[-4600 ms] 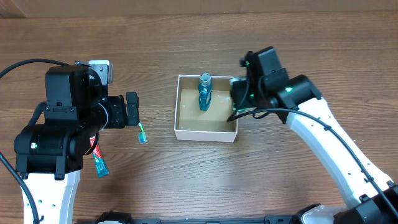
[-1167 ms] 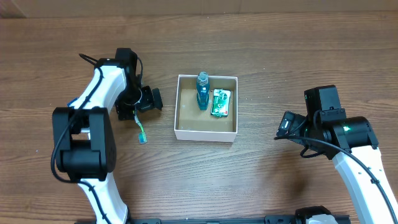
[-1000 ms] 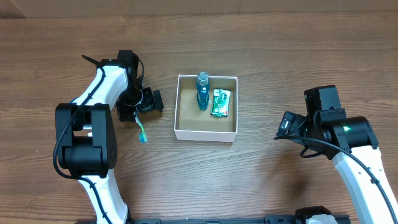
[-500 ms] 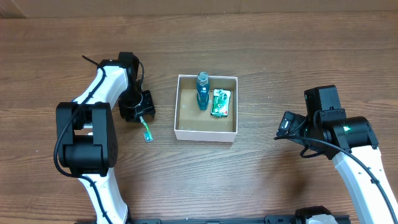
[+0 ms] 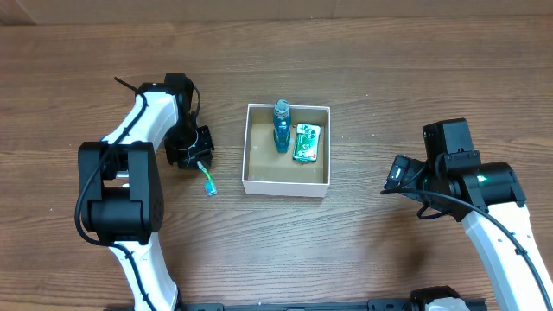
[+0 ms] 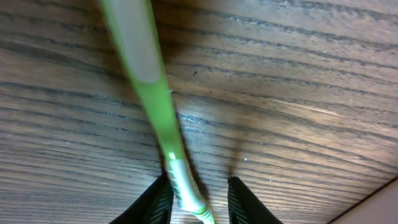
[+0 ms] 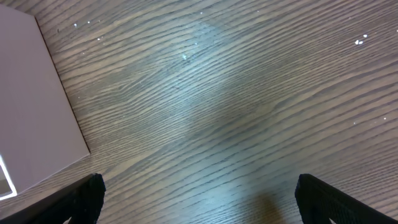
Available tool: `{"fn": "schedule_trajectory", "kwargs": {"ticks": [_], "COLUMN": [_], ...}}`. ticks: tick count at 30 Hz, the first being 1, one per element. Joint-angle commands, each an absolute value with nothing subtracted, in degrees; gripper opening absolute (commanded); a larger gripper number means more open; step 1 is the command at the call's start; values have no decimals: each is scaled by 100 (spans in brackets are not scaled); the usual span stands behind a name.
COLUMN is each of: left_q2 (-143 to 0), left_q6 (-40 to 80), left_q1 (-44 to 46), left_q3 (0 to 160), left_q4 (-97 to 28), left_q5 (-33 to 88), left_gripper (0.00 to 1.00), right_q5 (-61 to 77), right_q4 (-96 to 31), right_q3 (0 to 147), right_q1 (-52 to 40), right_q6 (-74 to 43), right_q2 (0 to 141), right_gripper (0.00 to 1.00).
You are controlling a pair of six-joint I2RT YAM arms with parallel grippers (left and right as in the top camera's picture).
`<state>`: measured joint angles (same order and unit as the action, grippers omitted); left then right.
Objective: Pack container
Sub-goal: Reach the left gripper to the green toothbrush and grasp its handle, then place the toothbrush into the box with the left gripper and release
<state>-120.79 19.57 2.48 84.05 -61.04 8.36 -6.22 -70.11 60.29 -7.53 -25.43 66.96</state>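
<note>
Left pincer (image 5: 200, 159) closing around toothbrush (image 6: 152, 106) near one end; long handle may swing, catching container (image 5: 287, 185) rim. Right pincer (image 7: 198, 205) spread, empty.

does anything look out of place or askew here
Nothing is spilled or damaged. One item out of place is the green toothbrush, outside the container, between the left gripper fingers. A blue bottle and green packet are already inside.

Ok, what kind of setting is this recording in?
Probably a lab or test bench rather than a home: a bare wood-grain table with two robot arms mounted at its near edge, and a small cardboard box of toiletries, a toothbrush and a red-and-blue tube laid out.
</note>
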Motion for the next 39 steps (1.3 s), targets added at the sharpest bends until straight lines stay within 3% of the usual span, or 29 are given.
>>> {"fn": "schedule_trajectory", "kwargs": {"ticks": [1,7,12,19,25,33,39], "left_q2": [-12197,-12197,-12197,-11911,-10514,-8853,-8748], "left_q6": [2047,2150,2147,2161,1920,532,-528], "left_q1": [217,217,217,228,412,1846,3094], "left_q3": [8447,8447,8451,8506,8569,8569,8567], "left_q4": [-6106,-6106,-6106,-6139,-5994,-5767,-5544], "left_q5": [834,836,825,596,558,-167,-836], "left_gripper": [24,17,4,4,4,4,4], "right_q5": [-633,-633,-633,-633,-633,-631,189], "right_q4": [-7017,-7024,-7026,-7028,-6997,-6934,-6674], "right_q3": [6016,6016,6016,6016,6016,6016,6018], "right_q1": [-731,-731,-731,-731,-731,-709,440], "right_q6": [-2504,-2504,-2502,-2502,-2504,-2534,-2532], "right_q2": [6632,6632,6632,6632,6632,6536,6200], "right_gripper": [100,100,100,100,100,100,100]}}
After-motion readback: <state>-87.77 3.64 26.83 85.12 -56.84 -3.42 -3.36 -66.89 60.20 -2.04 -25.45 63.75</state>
